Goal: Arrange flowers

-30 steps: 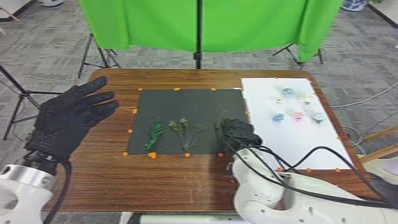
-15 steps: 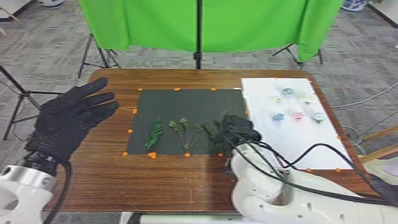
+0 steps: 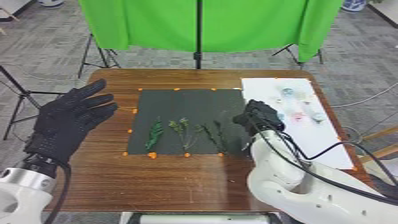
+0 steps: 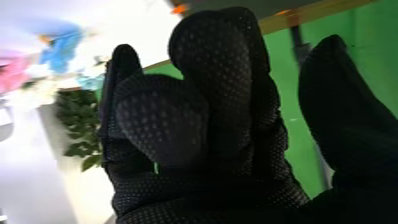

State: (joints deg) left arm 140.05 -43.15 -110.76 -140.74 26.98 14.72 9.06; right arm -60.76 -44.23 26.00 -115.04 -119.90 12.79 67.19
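In the head view, my right hand [image 3: 256,116] is above the border between the black sheet [image 3: 178,100] and the white sheet. Its fingers are partly curled and hold nothing; in the right wrist view the thumb of my right hand [image 4: 209,125] stands apart. A green leafy stem [image 3: 155,135], a thin branching sprig [image 3: 186,131] and darker sprigs [image 3: 219,132] lie side by side on the black sheet. Small blue [image 3: 287,92], pink [image 3: 298,117] and pale flowers [image 3: 319,117] are on the white sheet. My left hand [image 3: 71,112] is open beyond the black sheet's left side.
The white sheet [image 3: 266,86] covers the right part of the brown table [image 3: 160,185]. Orange markers line the sheets' edges. Black cables run along my right arm. A green cloth [image 3: 151,25] hangs behind the table. Green leaves [image 4: 80,125] appear near the flowers in the right wrist view.
My right hand has moved right, off the black sheet's right part toward the white sheet. The darker sprigs there are now uncovered. The left hand has stayed nearly still.
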